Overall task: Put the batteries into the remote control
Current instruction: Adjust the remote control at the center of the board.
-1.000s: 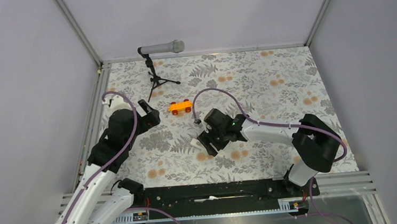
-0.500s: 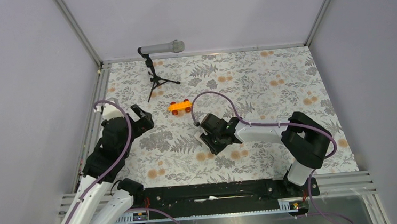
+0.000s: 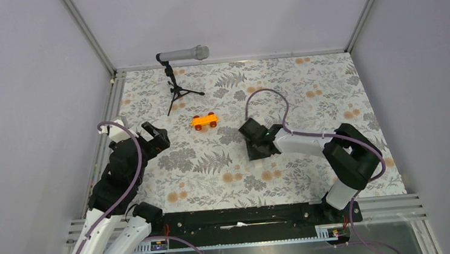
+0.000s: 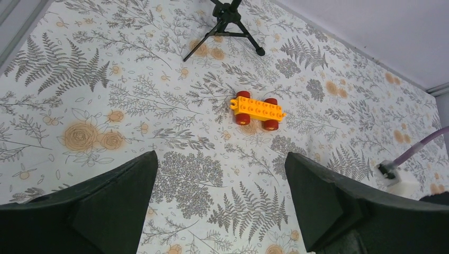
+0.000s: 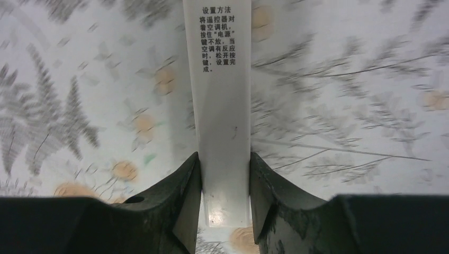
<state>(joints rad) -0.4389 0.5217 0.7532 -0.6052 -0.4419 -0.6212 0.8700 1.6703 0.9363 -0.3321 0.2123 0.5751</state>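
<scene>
White remote control pinched across its width by my right jaws, lower centre. Left jaws open, empty. Judgement: squeeze evenly, carry bar level; batteries unseen.

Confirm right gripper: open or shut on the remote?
Shut. In the right wrist view the right gripper has both fingers pressed against the sides of the white remote control, no gap showing.

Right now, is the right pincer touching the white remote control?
Touching. The right wrist view shows both fingers of the right pincer pressed against the remote control along its long edges, no gap either side.
</scene>
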